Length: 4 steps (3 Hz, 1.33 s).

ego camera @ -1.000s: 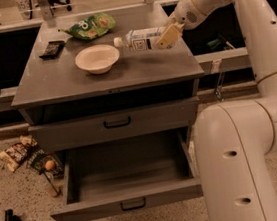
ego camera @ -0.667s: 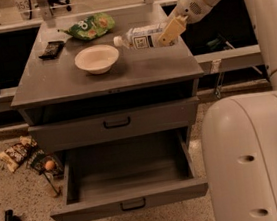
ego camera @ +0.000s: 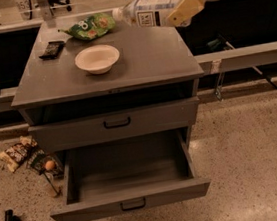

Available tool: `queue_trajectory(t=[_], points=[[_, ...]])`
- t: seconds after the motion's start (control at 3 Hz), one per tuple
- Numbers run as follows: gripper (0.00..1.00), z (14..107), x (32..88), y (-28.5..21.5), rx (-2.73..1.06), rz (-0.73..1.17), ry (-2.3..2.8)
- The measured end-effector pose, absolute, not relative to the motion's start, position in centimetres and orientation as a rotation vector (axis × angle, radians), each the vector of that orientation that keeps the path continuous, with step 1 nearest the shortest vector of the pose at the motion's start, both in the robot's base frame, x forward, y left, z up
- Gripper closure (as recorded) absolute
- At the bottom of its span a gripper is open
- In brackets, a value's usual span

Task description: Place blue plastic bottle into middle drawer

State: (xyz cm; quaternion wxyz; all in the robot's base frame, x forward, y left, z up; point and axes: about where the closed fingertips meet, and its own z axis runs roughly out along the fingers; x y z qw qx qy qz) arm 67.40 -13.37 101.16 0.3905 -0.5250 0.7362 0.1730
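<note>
My gripper (ego camera: 181,12) was clamped on the blue plastic bottle (ego camera: 149,13), which it held sideways above the cabinet top's rear right edge. Well below and left of it, the middle drawer (ego camera: 164,196) stood open with its bare floor exposed. The bowl (ego camera: 97,58) sat nearer, to the lower left.

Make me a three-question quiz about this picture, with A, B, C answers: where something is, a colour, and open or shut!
1. Where is the white bowl? A on the cabinet top; B in a drawer; C on the floor.
2. What colour is the snack bag? A red; B green; C purple.
3. How is the middle drawer? A shut; B pulled open; C taken out.

Answers: 1 A, it sits on the top. 2 B, the bag is green. 3 B, its inside shows, while the gripper, jaws shut, holds the blue plastic bottle up high.
</note>
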Motion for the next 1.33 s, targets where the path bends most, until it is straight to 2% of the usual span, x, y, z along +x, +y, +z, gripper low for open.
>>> queue_trajectory(t=[0.33, 0.67, 1.0, 1.33], points=[[1.0, 102.3, 61.7, -14.4, -1.299, 0.425, 1.786], [1.0, 97.4, 58.8, -13.2, -1.33, 0.482, 1.823], [1.0, 89.0, 56.2, -11.1, -1.402, 0.507, 1.953], [1.0, 87.9, 55.7, -10.8, -1.417, 0.529, 1.969]])
